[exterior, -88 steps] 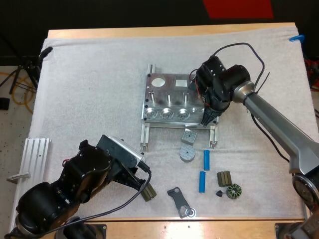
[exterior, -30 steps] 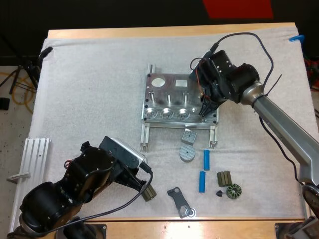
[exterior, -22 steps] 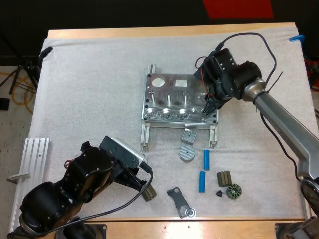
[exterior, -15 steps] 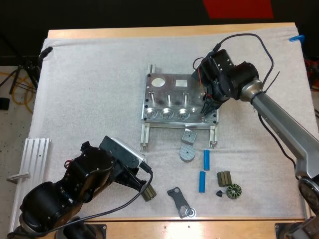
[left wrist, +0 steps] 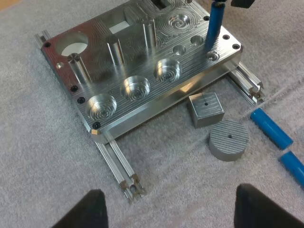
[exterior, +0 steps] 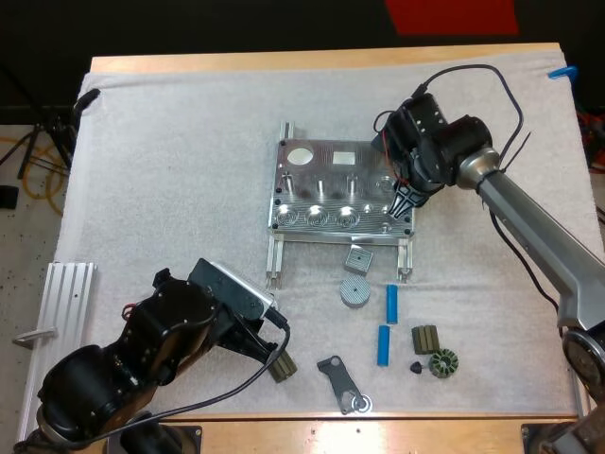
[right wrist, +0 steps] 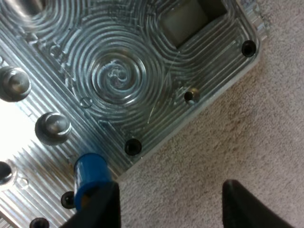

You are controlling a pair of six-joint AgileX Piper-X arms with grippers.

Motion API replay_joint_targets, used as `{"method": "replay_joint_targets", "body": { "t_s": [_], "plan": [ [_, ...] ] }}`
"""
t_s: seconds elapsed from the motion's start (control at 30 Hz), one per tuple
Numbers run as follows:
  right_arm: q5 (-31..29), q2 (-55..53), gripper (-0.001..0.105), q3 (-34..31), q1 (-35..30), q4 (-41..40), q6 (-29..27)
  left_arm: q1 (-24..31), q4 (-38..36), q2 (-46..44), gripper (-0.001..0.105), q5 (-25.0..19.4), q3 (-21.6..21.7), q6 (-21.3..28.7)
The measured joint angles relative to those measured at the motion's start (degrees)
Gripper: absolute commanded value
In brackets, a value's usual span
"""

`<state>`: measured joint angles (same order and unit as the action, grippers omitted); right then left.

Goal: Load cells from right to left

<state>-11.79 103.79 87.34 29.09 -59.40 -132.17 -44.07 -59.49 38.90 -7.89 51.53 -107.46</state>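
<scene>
Right gripper hangs over the near right corner of the fixture in the high view. The left gripper sits well off at the near left, and two spare cells lie on the mat.

From the left wrist, a blue cell stands upright with its lower end in the rightmost small hole. This arm's own fingers are wide apart and hold nothing.

From the right wrist, the fingers stand apart, and the cell's top lies right against one finger rather than midway between them. My worry is that the cell looks barely seated. A sideways drag from that finger could tip it or lift it out.
</scene>
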Motion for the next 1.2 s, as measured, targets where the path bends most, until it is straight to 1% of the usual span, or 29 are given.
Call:
{"method": "replay_joint_targets", "body": {
  "t_s": [0.17, 0.37, 0.53, 0.63, 0.8, 0.9, 1.07, 1.2],
  "plan": [
    [0.0, 0.0, 0.048, 0.0, 0.0, 0.0, 0.22, 0.0, 0.0, 0.0, 0.057, 0.0, 0.0, 0.0],
    [0.0, -1.63, 0.048, 0.0, 0.0, 0.0, 5.49, 0.0, 0.0, 0.0, 0.057, 0.0, 0.0, 0.77],
    [0.0, -5.32, 0.048, 0.0, 0.0, -0.63, 6.17, 0.0, 0.0, 0.0, 0.057, 0.0, 0.0, 1.67],
    [0.0, -7.98, 0.048, 0.0, 0.0, -2.6, 8.13, 0.0, 0.15, 0.0, 0.057, 0.0, 0.0, 2.79],
    [0.15, -11.95, 0.048, 0.0, 0.0, -8.89, 12.39, 0.0, 1.12, 0.0, 0.057, 0.0, 0.0, 4.33],
    [2.04, -14.14, 0.048, 0.0, 0.0, -12.15, 13.61, 0.0, 1.37, 0.0, 0.057, 0.93, 0.0, 5.68],
    [5.14, -17.78, 0.048, 0.0, 0.0, -14.97, 15.1, 0.0, 1.69, 0.0, 0.057, 2.76, 0.0, 7.26],
    [6.51, -21.07, 0.048, 0.0, 0.0, -17.21, 15.2, 0.0, 2.32, 0.0, 0.057, 3.63, 0.0, 10.93]
  ]
}}
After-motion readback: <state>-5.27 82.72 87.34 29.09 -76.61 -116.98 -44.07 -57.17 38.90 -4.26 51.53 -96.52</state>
